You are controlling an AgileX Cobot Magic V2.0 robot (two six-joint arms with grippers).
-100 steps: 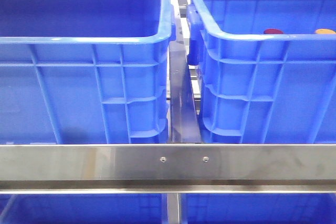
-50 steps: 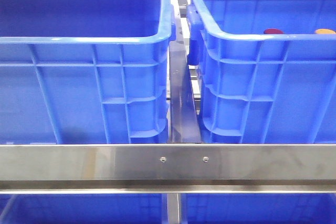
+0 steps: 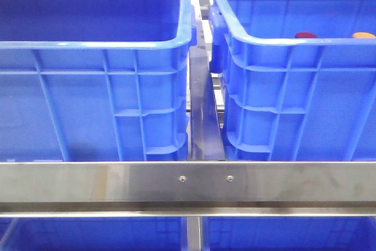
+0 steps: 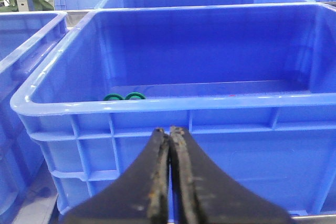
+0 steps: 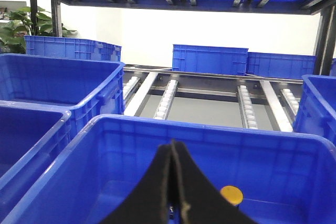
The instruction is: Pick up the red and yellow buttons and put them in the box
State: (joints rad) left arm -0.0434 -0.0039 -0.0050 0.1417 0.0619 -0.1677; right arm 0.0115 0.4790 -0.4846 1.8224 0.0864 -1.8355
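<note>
Two big blue crates stand side by side in the front view. The left one is the box (image 3: pixel 82 110). The right crate (image 3: pixel 294 110) holds the red button (image 3: pixel 305 35) and the yellow button (image 3: pixel 363 35), both just peeking over its near rim. Neither gripper shows in the front view. My left gripper (image 4: pixel 169 129) is shut and empty, just outside the near wall of the box (image 4: pixel 236 145). My right gripper (image 5: pixel 173 143) is shut and empty above a crate (image 5: pixel 210 124). The yellow button (image 5: pixel 231 194) lies on that crate's floor beside the fingers. The red button is hidden there.
Two green rings (image 4: pixel 125 97) lie on the floor of the crate ahead of the left gripper. A steel rail (image 3: pixel 188 183) crosses in front of both crates, with a narrow metal gap (image 3: pixel 204 116) between them. Roller tracks (image 5: pixel 168 98) and more blue crates (image 5: pixel 210 59) stand behind.
</note>
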